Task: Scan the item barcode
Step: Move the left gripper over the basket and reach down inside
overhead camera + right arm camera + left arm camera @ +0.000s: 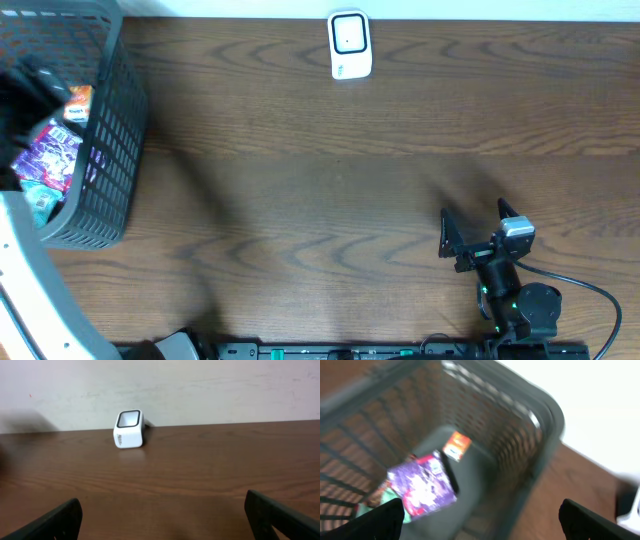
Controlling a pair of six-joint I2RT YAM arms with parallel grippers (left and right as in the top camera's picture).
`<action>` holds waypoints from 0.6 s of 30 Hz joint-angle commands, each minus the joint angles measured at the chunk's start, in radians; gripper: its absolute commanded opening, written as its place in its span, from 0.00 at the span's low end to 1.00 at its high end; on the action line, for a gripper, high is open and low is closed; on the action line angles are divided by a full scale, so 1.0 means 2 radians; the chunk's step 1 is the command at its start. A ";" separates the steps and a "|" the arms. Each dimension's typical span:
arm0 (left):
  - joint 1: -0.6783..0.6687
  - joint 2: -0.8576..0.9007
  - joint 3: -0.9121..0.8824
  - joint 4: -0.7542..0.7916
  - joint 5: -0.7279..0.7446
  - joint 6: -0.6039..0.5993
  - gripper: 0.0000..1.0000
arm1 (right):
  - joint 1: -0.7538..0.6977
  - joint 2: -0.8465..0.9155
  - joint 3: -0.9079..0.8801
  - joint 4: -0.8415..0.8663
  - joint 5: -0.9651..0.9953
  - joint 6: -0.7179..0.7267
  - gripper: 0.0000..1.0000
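Wide-spread black fingers (375, 522) of the left gripper (480, 510) frame the left wrist view, hovering empty over a grey basket (545, 415). Inside it, a purple packet (422, 485) lies at 8 o'clock, with an orange packet (456, 446) just beyond. Right wrist view: the right gripper (162, 505), jaws equally wide and empty, faces the white scanner (129, 429) at 11 o'clock by the wall (210, 385). Overhead, the basket sits at 9 o'clock, the scanner at 12 and the right gripper at 4.

Basket (112, 150) walls around packets (50, 160), open top
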 commanded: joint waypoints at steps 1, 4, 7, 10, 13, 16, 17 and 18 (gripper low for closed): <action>0.029 0.028 0.042 -0.012 -0.003 -0.021 0.98 | -0.002 -0.003 -0.002 -0.001 0.000 -0.006 0.99; 0.036 0.040 0.042 -0.001 -0.003 -0.021 0.98 | -0.002 -0.003 -0.002 -0.001 0.000 -0.006 0.99; 0.036 0.046 0.042 0.007 -0.013 -0.015 0.98 | -0.002 -0.003 -0.002 -0.001 0.000 -0.006 0.99; 0.036 0.049 0.042 0.036 -0.039 -0.016 0.98 | -0.002 -0.003 -0.002 -0.001 0.000 -0.007 0.99; 0.036 0.049 0.042 0.060 -0.076 -0.016 0.98 | -0.002 -0.003 -0.002 -0.001 0.000 -0.006 0.99; 0.036 0.053 0.042 0.072 -0.125 -0.015 0.98 | -0.002 -0.003 -0.002 -0.001 0.000 -0.006 0.99; 0.036 0.057 0.042 0.074 -0.142 -0.015 0.98 | -0.002 -0.003 -0.002 -0.001 0.000 -0.007 0.99; 0.036 0.061 0.042 0.074 -0.153 -0.015 0.98 | -0.002 -0.003 -0.002 -0.001 0.000 -0.006 0.99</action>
